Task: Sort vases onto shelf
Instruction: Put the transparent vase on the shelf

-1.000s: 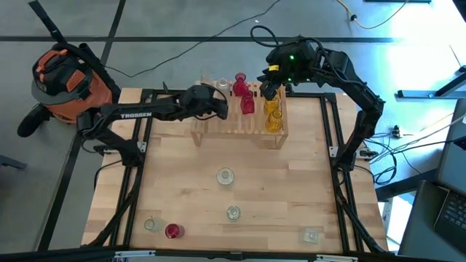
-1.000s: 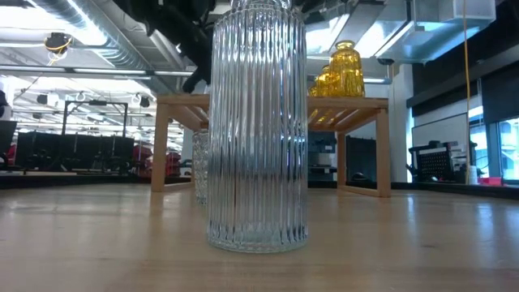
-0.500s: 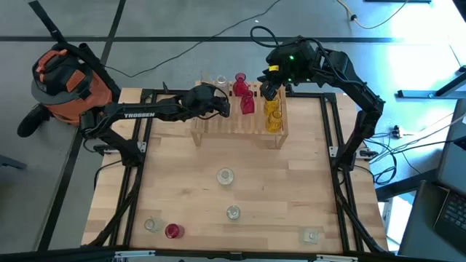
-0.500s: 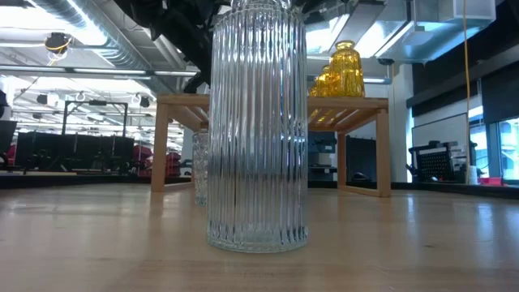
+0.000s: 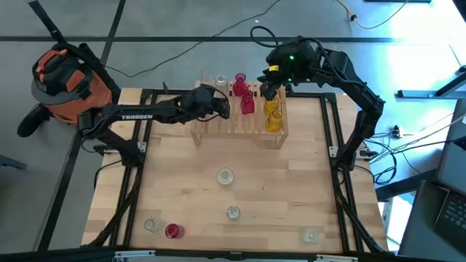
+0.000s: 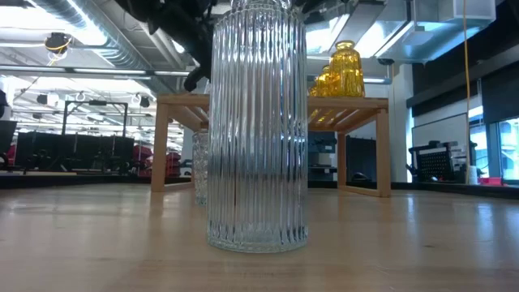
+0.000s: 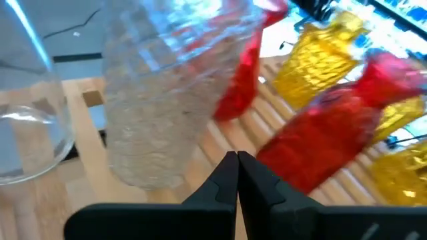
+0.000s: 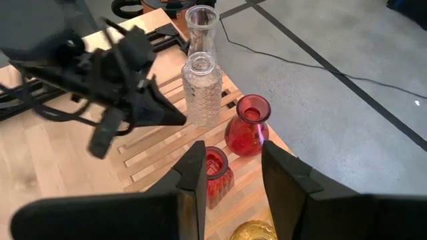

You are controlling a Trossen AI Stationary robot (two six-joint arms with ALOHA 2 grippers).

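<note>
Left gripper (image 7: 236,175), fingers pressed together and empty, sits over the shelf (image 5: 218,122) near its left edge. Right gripper (image 8: 230,175), fingers apart and empty, hovers above the red vases (image 8: 247,125).

From low on the surface, a ribbed clear vase (image 6: 258,130) stands so close that its top is cut off by the frame, and it hides the middle of the shelf (image 6: 357,104) behind it. Yellow vases (image 6: 345,71) and a clear glass peek past it. From the left wrist, the clear vase (image 7: 167,87) and red vases (image 7: 320,133) smear into blur. The left tool (image 5: 222,109) is large enough from above to read.
</note>
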